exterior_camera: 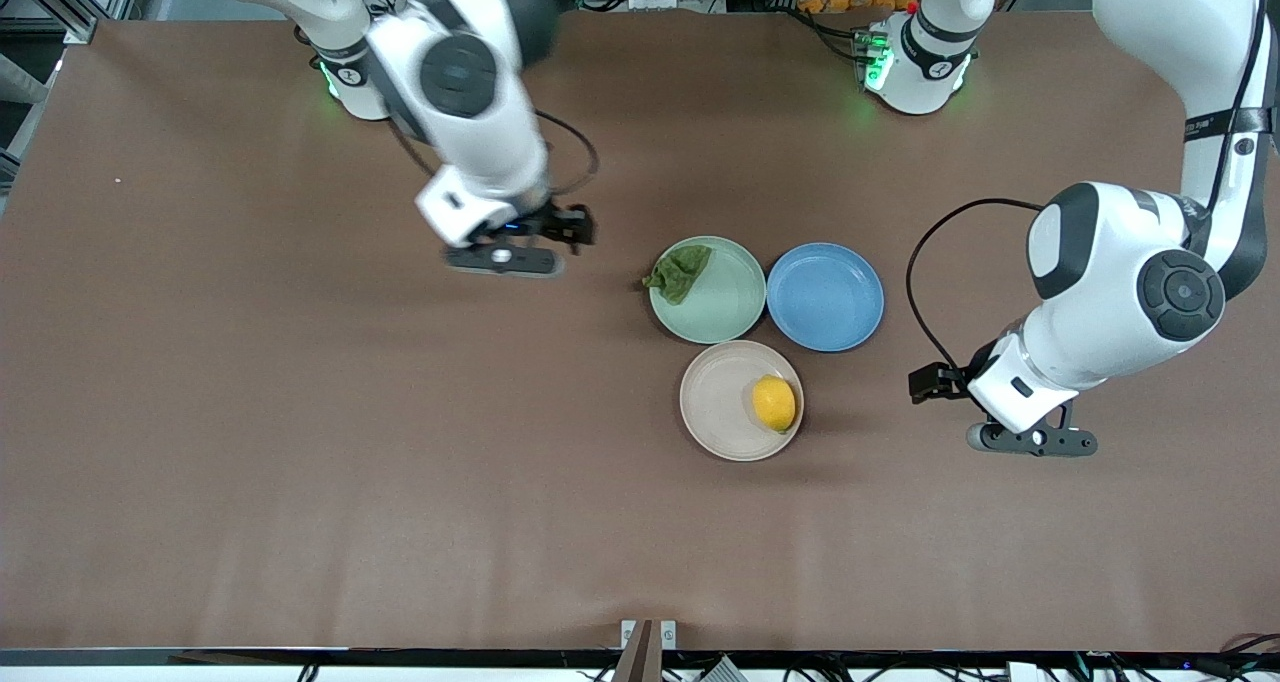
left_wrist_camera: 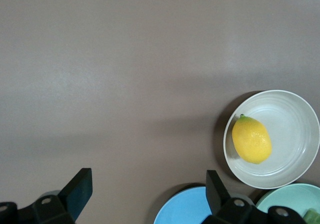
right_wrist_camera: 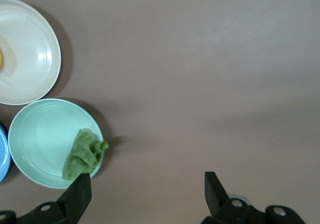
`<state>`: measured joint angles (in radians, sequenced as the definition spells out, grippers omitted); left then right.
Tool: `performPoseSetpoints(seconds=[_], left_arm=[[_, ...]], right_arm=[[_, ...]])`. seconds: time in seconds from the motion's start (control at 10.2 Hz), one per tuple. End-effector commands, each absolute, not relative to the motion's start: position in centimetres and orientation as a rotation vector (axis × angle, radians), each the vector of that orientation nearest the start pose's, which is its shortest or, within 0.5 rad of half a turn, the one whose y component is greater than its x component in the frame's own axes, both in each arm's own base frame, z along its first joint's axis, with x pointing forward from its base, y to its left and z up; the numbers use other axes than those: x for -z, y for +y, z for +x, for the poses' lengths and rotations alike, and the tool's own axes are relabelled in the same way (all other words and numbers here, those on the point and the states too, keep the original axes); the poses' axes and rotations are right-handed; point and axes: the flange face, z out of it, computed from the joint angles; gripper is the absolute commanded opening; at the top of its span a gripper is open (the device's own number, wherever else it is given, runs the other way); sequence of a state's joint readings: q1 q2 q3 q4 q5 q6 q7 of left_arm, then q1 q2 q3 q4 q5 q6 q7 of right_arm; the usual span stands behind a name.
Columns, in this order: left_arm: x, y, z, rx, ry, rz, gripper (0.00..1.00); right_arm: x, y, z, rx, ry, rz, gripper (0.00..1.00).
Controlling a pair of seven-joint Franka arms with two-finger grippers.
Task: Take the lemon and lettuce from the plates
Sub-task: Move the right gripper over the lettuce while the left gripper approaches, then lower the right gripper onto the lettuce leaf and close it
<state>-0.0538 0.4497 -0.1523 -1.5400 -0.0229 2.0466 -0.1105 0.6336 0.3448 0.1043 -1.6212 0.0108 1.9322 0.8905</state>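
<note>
Front view: three plates sit in a cluster a little toward the left arm's end of the bench, about midway between its long edges. The lemon lies in the beige plate, the one nearest the camera-side edge, against the rim that faces the left arm. The lettuce drapes over the rim of the green plate on the side facing the right arm. The blue plate beside them is bare. The left claw hovers over bare bench toward its own end; the right claw hovers over bare bench toward the other end. So each arm is the nearer one to its own item

Left wrist view: the left claw's fingers are spread wide, holding nothing. The lemon's long axis runs slantwise in its plate, stem end toward the rim, a detail the front view blurs

Right wrist view: the right claw's fingers are likewise released and bare, with the lettuce just off one finger, overhanging the rim. The lemon is almost cut off here
</note>
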Motion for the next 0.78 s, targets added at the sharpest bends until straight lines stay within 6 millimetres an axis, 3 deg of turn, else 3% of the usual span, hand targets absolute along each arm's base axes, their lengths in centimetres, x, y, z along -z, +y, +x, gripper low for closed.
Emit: performPoseSetpoints(seconds=[0.0, 0.2, 0.49, 0.69], left_arm=[[-41.0, -10.7, 68.8, 0.138, 0.069, -3.255, 1.00], [-38.8, -10.6, 69.1, 0.093, 0.061, -3.261, 1.00], [-37.8, -10.8, 69.4, 0.096, 0.006, -3.321, 1.00], [-37.0, -11.6, 69.6, 0.099, -0.011, -3.346, 1.00]], right_arm=[[-36.2, 49.8, 47.6, -0.039, 0.449, -3.091, 1.00], [-29.7, 55.4, 44.8, -0.037, 0.545, -3.099, 1.00], [-24.4, 58.0, 43.1, 0.039, 0.644, -3.049, 1.00], [-22.0, 58.7, 42.7, 0.078, 0.684, -3.022, 0.95]])
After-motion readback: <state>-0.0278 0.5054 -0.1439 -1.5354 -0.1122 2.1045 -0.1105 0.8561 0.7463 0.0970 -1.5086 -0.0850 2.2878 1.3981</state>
